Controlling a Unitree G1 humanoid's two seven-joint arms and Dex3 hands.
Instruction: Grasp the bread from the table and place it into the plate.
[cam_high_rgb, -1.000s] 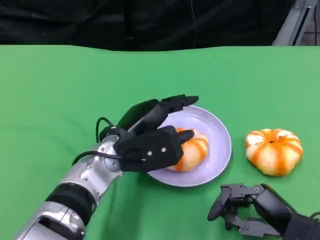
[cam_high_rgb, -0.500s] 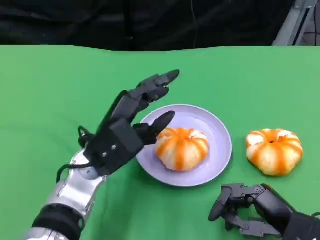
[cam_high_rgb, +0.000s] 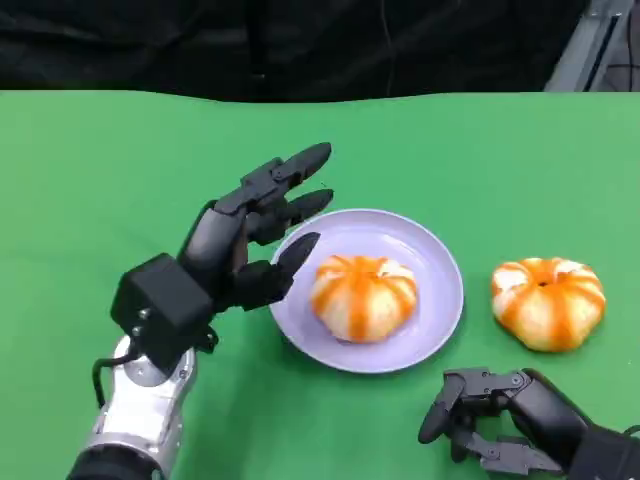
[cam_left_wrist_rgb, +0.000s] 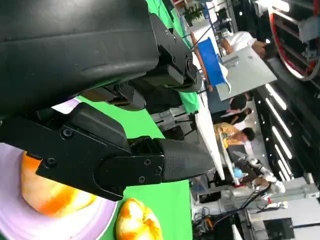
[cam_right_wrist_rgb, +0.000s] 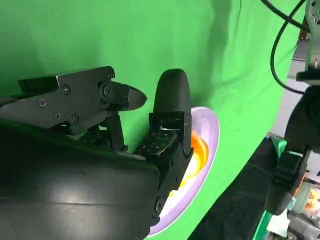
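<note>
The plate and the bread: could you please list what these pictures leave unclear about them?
- Left wrist view: left hand hides most of the plate and part of its bread.
- Right wrist view: right hand covers most of the plate's bread.
- Left wrist view: second bread cut off by the edge.

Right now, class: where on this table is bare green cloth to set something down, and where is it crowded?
Free: the far strip behind the plate, and the far-left area beyond the left hand. Crowded: between plate, the loose bread and the right hand.
</note>
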